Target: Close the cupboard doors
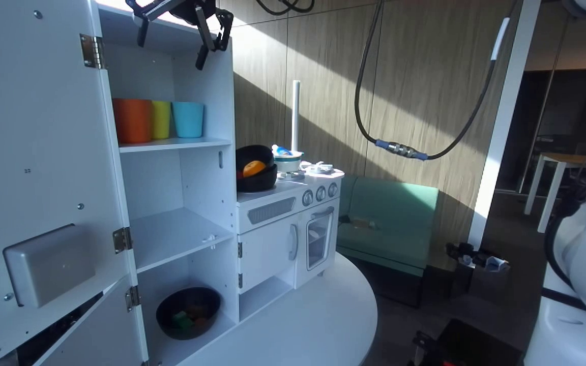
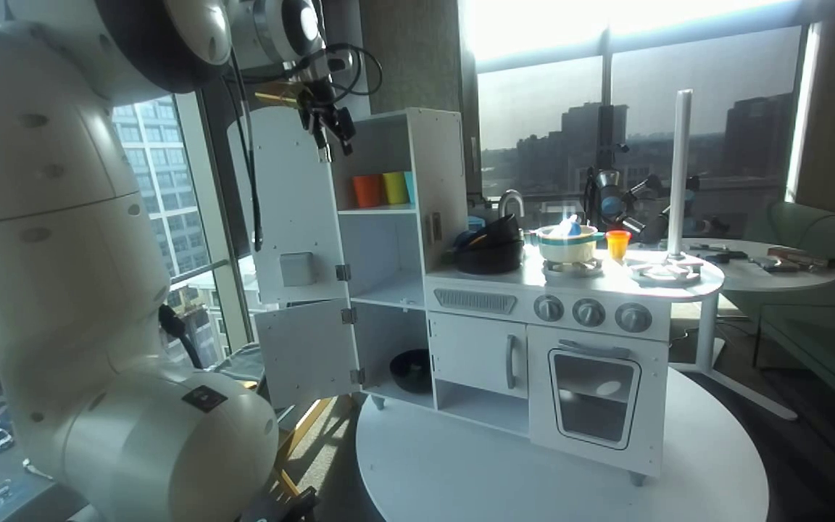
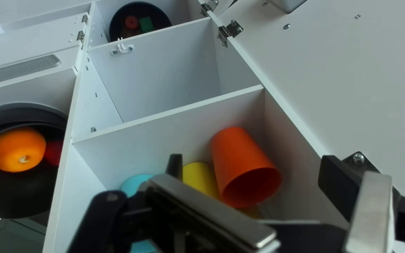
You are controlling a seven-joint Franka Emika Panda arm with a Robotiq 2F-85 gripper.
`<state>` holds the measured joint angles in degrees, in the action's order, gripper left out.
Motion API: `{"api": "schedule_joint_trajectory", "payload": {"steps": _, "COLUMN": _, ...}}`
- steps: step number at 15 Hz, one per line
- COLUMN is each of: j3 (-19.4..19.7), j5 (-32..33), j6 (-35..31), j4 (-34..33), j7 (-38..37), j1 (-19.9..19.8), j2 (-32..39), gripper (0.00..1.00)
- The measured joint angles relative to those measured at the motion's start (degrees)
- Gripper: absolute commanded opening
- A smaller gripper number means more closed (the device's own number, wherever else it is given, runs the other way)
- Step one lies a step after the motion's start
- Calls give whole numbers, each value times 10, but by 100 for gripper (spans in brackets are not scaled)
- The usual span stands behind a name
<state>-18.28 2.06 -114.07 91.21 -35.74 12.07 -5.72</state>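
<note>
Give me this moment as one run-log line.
upper cupboard door: open | lower cupboard door: open | jaws: open, nothing held | orange cup: inside | closing: not yet done

Orange cup (image 1: 133,121) beside yellow cup (image 1: 160,120); black bowls (image 2: 488,258) near white pot (image 2: 568,249); green bench (image 1: 389,216).

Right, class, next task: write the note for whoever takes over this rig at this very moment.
Pincer: open, holding nothing, near the top of the tall cupboard.
Doors: upper door and lower door both stand open.
Inside: orange cup, yellow cup and blue cup on the upper shelf; black bowl at the bottom.
Done: neither door is closed yet.
Left: swing both shut, probably bringing the pincer round behind them.
</note>
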Motion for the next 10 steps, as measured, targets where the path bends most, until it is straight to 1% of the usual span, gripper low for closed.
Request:
{"api": "schedule_joint_trajectory", "payload": {"steps": 3, "j3": -2, "j5": -5, "j6": -2, "j4": 0, "j7": 0, "j1": 6, "j2": 3, "gripper": 100}}
{"api": "schedule_joint_trajectory", "payload": {"steps": 6, "j3": -27, "j5": 7, "j6": 0, "j4": -39, "j7": -8, "j1": 30, "j2": 19, "gripper": 100}}
{"api": "schedule_joint_trajectory", "payload": {"steps": 8, "j3": -44, "j5": 41, "j6": 5, "j4": -86, "j7": -29, "j1": 47, "j2": 39, "gripper": 100}}
{"api": "schedule_joint_trajectory", "payload": {"steps": 10, "j3": -53, "j5": 91, "j6": 11, "j4": -138, "j7": -50, "j1": 65, "j2": 66, "gripper": 100}}
